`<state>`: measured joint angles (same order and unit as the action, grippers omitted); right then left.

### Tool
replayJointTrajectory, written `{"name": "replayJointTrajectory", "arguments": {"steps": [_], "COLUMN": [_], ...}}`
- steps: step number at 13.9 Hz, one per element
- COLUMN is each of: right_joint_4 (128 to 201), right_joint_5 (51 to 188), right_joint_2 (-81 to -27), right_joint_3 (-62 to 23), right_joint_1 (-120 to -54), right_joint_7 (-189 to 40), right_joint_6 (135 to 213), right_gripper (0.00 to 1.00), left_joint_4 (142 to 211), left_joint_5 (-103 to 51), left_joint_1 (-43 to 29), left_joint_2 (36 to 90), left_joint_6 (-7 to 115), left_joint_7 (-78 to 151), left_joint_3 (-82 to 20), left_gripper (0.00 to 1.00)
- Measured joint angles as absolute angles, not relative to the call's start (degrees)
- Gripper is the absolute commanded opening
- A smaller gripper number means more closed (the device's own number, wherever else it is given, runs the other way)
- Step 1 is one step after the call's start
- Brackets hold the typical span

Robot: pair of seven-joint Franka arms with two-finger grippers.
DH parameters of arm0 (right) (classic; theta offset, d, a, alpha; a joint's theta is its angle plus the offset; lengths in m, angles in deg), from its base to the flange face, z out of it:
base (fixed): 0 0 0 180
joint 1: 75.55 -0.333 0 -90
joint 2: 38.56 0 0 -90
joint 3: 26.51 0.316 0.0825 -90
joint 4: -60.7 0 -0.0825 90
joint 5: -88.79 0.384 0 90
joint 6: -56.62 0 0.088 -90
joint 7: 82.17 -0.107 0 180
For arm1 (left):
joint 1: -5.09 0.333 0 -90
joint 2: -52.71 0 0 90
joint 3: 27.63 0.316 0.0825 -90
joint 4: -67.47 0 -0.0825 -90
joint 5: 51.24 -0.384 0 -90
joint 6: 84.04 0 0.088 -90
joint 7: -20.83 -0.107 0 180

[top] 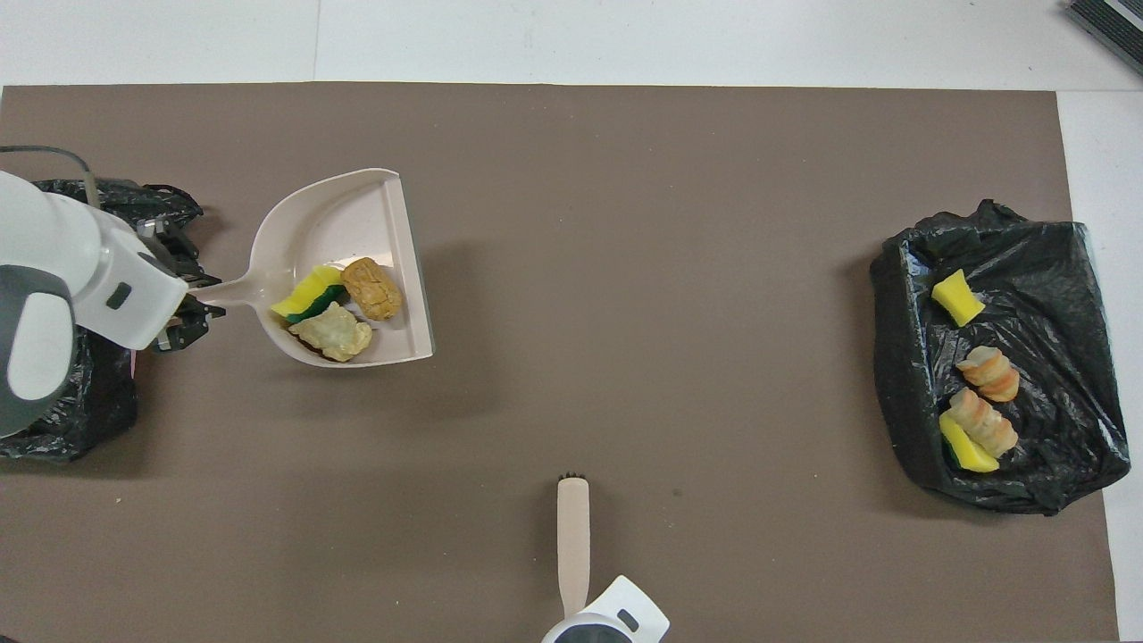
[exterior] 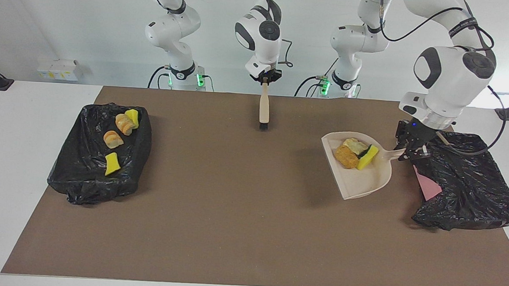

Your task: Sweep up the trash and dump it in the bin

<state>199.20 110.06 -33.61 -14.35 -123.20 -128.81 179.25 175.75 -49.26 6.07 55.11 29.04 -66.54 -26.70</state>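
Beige dustpan (exterior: pixel 361 175) with three trash (exterior: pixel 355 153) scraps, clenched by its handle in the left end effector (exterior: pixel 408 152), raised beside the black-bagged bin (exterior: pixel 466 180). Tipping early could spill scraps onto the worktop (exterior: pixel 250 230). Right end effector (exterior: pixel 265 79) grips the brush (exterior: pixel 263 108), lowering it toward the table. Four more scraps lie in the other bag (exterior: pixel 96 165).

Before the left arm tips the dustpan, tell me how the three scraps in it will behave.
The three scraps look like light foam and bread-like lumps, so they would probably slide out readily. They sit bunched at the handle end of the dustpan, so they may drop together. The rounded brown lump could roll.
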Motion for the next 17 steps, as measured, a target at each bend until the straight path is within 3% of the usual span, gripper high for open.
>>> {"name": "replayJointTrajectory", "arguments": {"steps": [5,9,12,17], "right_joint_4": [199.2,199.3,198.9,195.3], "right_joint_5": [110.1,110.1,110.1,110.1], "right_joint_2": [-34.8,-34.9,-35.1,-34.7], "right_joint_3": [-14.6,-15.0,-15.1,-15.3], "right_joint_1": [-123.4,-122.4,-119.9,-114.9], "right_joint_7": [-126.0,-124.3,-124.3,-124.3], "right_joint_6": [180.0,180.0,180.3,180.3], "right_gripper": [0.00,0.37,0.47,0.50], "left_joint_4": [172.1,166.1,161.2,154.6], "left_joint_5": [-49.2,-53.0,-56.1,-69.5], "left_joint_1": [16.4,23.5,29.1,30.9], "left_joint_2": [56.7,60.5,64.6,69.4], "left_joint_6": [27.5,27.0,27.2,30.8], "left_joint_7": [-79.9,-89.5,-98.0,-101.8], "left_joint_3": [-26.5,-26.1,-26.0,-26.6], "left_gripper": [0.00,0.00,0.00,0.00]}}
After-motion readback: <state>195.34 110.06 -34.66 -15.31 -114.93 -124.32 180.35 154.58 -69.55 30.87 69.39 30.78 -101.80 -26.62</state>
